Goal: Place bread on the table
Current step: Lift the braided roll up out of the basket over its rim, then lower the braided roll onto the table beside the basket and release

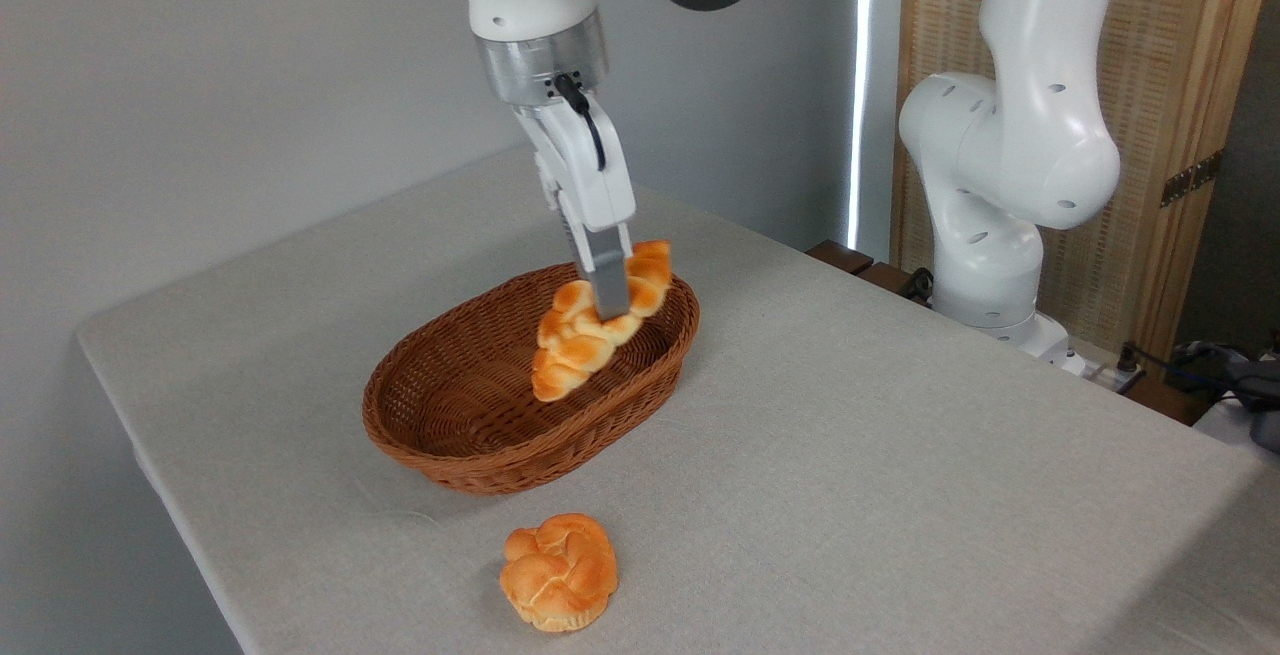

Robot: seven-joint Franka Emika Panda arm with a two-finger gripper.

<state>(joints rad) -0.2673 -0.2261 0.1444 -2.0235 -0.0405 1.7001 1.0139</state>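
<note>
Already the jaws (607,310) had closed on the bread (597,323), lifted tilted above the basket (455,455); setting it on the bench (900,455), say toward 4 o'clock, remained.

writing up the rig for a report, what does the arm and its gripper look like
The arm is glossy white with rounded, bulbous links, small dark screw holes and a dark grey band at a joint. A silver metal ring joins the wrist to the white gripper. A black cable curves down the gripper's body. Its fingers are flat, grey and narrow.
</note>
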